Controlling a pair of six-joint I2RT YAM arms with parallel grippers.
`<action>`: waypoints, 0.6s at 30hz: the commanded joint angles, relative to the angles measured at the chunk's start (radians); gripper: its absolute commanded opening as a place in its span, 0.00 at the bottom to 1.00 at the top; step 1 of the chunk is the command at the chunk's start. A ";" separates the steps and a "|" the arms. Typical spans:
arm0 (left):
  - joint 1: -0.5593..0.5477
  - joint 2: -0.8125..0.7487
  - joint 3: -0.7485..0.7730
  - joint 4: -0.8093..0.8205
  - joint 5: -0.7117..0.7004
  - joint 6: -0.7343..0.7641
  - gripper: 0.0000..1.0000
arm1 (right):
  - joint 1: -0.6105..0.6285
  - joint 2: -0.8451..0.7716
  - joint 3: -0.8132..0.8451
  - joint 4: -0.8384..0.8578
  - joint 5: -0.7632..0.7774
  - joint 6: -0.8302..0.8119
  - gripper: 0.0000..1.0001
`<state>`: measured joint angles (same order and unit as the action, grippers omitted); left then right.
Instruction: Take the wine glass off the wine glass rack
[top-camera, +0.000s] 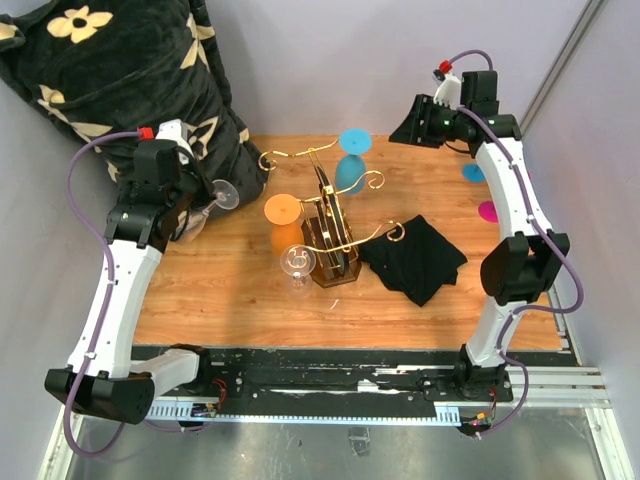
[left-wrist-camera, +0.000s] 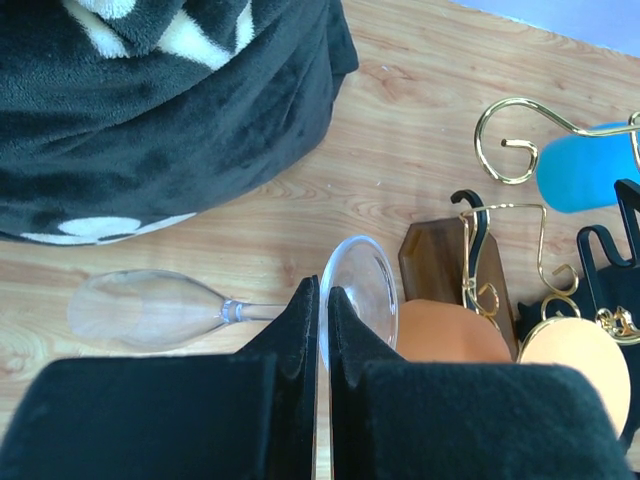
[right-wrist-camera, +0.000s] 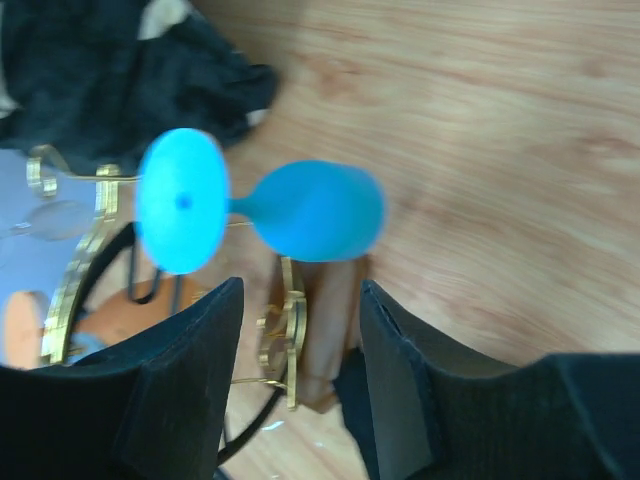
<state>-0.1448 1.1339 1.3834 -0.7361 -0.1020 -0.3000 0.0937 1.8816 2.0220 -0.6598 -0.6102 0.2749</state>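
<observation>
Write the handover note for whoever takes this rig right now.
Left gripper: fingers shut on the foot of the clear wine glass, held sideways, off the wine glass rack, beside the black cushion.
Right gripper: open, to the right of the blue glass on the rack, not touching.
Done: one glass off.
Left: set it down; blue glass, orange glass and a second clear glass are at the rack.

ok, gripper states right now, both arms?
Left gripper: shut on the foot of the clear wine glass.
Right gripper: open, holding nothing; blue wine glass ahead.
</observation>
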 joint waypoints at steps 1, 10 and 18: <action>0.001 -0.043 0.023 0.029 0.022 0.024 0.01 | 0.006 -0.016 -0.043 0.130 -0.274 0.204 0.50; -0.043 0.010 0.061 -0.115 -0.172 0.105 0.01 | 0.011 -0.125 -0.140 0.151 -0.259 0.190 0.47; -0.099 0.004 0.254 -0.092 0.029 0.126 0.01 | 0.163 -0.181 0.068 -0.069 -0.167 0.014 0.63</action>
<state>-0.2359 1.1667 1.4681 -0.8902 -0.2054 -0.2123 0.1543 1.7611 1.9884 -0.6392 -0.7803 0.3801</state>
